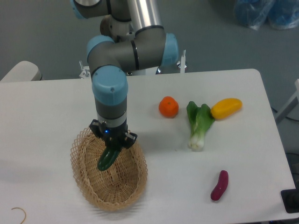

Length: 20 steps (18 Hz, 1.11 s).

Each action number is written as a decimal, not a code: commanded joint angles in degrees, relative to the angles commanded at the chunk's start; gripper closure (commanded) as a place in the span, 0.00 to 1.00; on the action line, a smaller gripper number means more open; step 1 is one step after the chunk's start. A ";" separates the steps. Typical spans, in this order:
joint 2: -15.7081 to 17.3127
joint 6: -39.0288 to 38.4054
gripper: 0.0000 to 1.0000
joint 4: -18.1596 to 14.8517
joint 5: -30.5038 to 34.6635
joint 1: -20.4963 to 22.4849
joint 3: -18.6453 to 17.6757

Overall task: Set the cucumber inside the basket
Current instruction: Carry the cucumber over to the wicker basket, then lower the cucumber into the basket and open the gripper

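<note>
The oval tan wicker basket (126, 186) sits at the front left of the white table. My gripper (112, 148) hangs straight down over the basket's far half. It is shut on the dark green cucumber (107, 159), which points down and to the left inside the basket's rim. I cannot tell whether its lower end touches the basket floor. The fingertips are partly hidden by the cucumber and the gripper body.
An orange fruit (168, 107), a green-and-white bok choy (198, 124) and a yellow vegetable (226, 108) lie to the right of the arm. A small purple eggplant-like piece (219, 185) lies at the front right. A thin loop (19, 213) lies at the front left edge.
</note>
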 joint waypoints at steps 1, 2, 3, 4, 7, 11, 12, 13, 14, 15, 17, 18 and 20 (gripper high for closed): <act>-0.52 -1.23 0.75 0.70 0.00 0.00 0.00; -1.23 -2.38 0.75 1.15 0.00 -0.09 0.00; -1.84 -2.74 0.75 1.41 0.00 -0.18 0.00; -2.46 -2.74 0.75 1.42 0.00 -0.61 0.17; -2.73 -2.74 0.75 1.59 0.00 -1.06 0.17; -3.34 -2.30 0.73 1.85 0.09 -1.23 0.00; -3.52 -2.22 0.73 1.85 0.00 -1.23 0.09; -3.69 -2.04 0.63 1.94 0.00 -1.23 0.09; -3.69 -1.95 0.44 2.12 0.00 -1.32 0.26; -3.69 -1.95 0.25 2.12 0.09 -1.23 0.61; -3.52 -0.99 0.00 2.29 1.31 -1.23 0.97; -3.43 -0.72 0.00 2.38 2.10 -1.23 1.23; -3.26 -0.55 0.00 2.38 3.07 -1.15 2.02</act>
